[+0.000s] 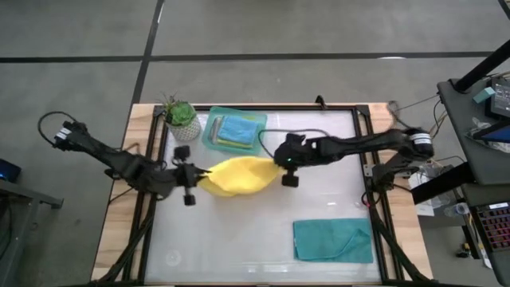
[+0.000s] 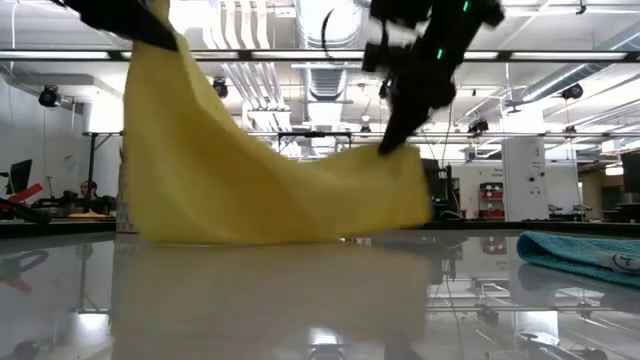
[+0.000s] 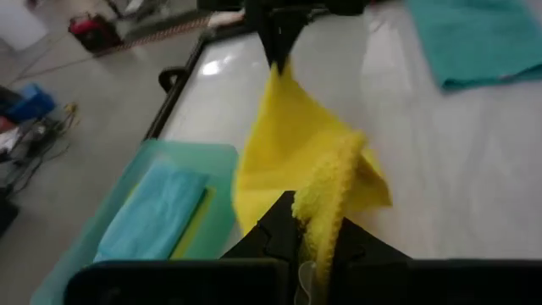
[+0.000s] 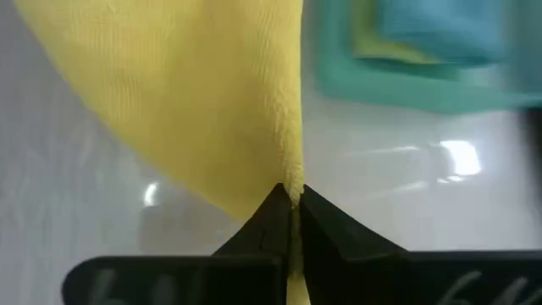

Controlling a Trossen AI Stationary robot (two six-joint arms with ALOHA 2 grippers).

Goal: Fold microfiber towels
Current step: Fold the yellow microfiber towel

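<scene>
The left tool [image 1: 189, 185] and the right tool [image 1: 284, 165] each pinch a corner of the yellow microfiber towel [image 1: 235, 175], fingers closed tight, holding it raised above the bench [image 1: 263, 239] centre so it hangs stretched between them, probably ready for spreading and folding.

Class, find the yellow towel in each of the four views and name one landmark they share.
High view: yellow towel at table centre, between both arms.
Low view: left and centre, hanging to the tabletop.
Left wrist view: centre, above the dark fingers.
Right wrist view: upper left and centre.
Shared landmark: mint tray, except in the low view.
</scene>
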